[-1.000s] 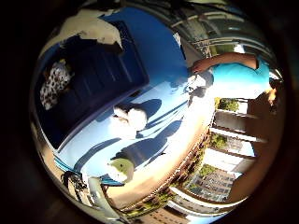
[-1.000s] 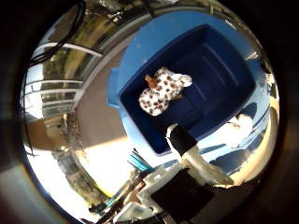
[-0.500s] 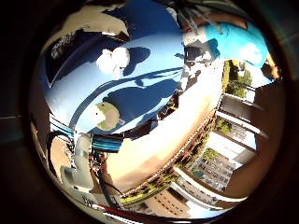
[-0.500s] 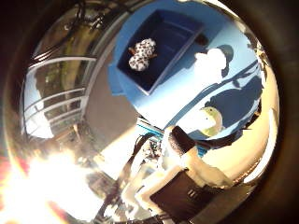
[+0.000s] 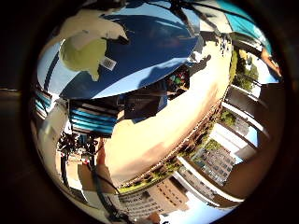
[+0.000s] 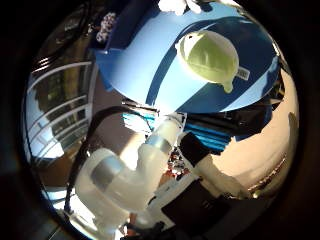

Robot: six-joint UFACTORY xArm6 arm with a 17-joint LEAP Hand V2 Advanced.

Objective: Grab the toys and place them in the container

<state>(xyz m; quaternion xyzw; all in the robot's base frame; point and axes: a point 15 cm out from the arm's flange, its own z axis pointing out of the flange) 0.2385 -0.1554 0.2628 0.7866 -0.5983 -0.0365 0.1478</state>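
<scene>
A round yellow-green plush toy (image 6: 210,55) with a white rim and a small tag lies on the blue table (image 6: 145,65), fairly close under my palm. A white plush toy (image 6: 175,5) lies further along the table. The spotted toy (image 6: 106,22) sits in the dark blue container (image 6: 120,17) at the table's far side. My right hand (image 6: 205,165) shows one black and white finger, straight and holding nothing. No toy is touched.
The white arm (image 6: 125,175) fills much of the thumb side view. A teal striped frame (image 5: 93,119) sits under the table edge. Beyond it lie a tan floor (image 5: 154,140) and a railing (image 6: 55,115). A person in teal (image 5: 252,28) stands off the table's far end.
The palm has swung away from the container and towards the yellow-green toy, which now looks far larger and closer. The spotted toy stays in the container. The white toy has not moved.
</scene>
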